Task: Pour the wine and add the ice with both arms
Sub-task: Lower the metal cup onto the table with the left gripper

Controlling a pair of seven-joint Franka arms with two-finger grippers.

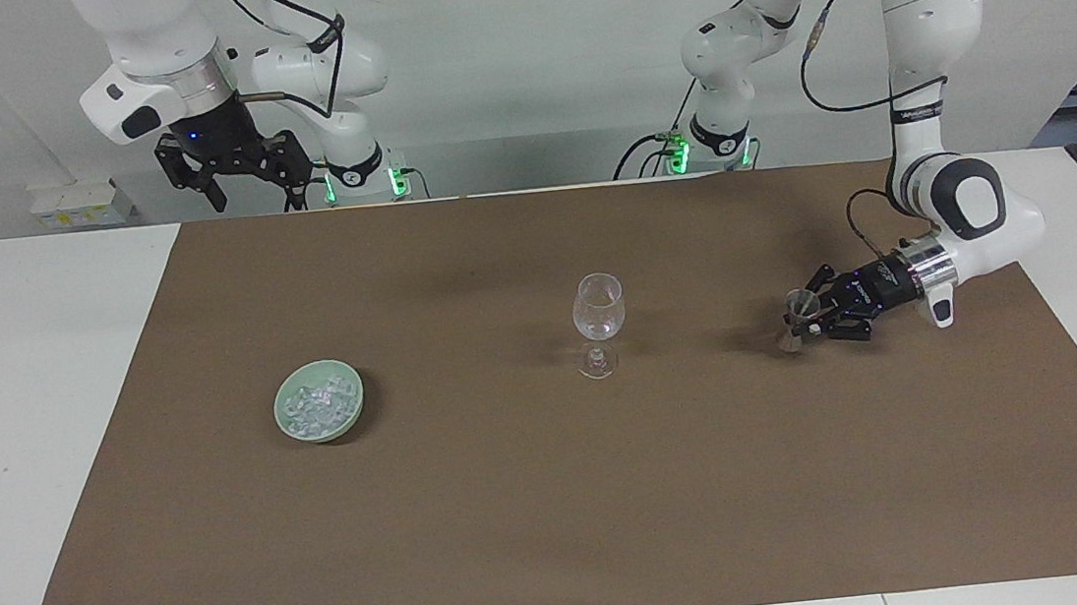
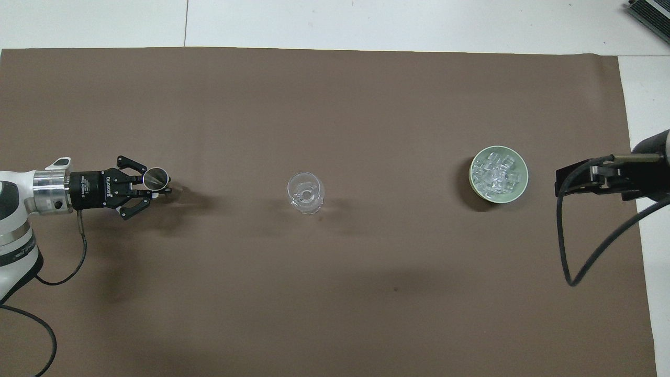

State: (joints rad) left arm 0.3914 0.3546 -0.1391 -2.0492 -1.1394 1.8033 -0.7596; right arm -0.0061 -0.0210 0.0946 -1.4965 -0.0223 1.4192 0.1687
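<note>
While your left pincer grips the metal jigger low over the brown mat, your right pincer waits raised, spread wide; the ice sits in its green bowl, well apart from the wine glass.

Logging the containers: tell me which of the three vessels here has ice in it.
The pale green bowl toward the right arm's end, piled with clear ice chunks. The stemmed clear wine glass and the small metal jigger show none.

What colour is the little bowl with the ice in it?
The bowl is pale green, and the ice inside looks clear and whitish. The overhead view shows it best.
</note>
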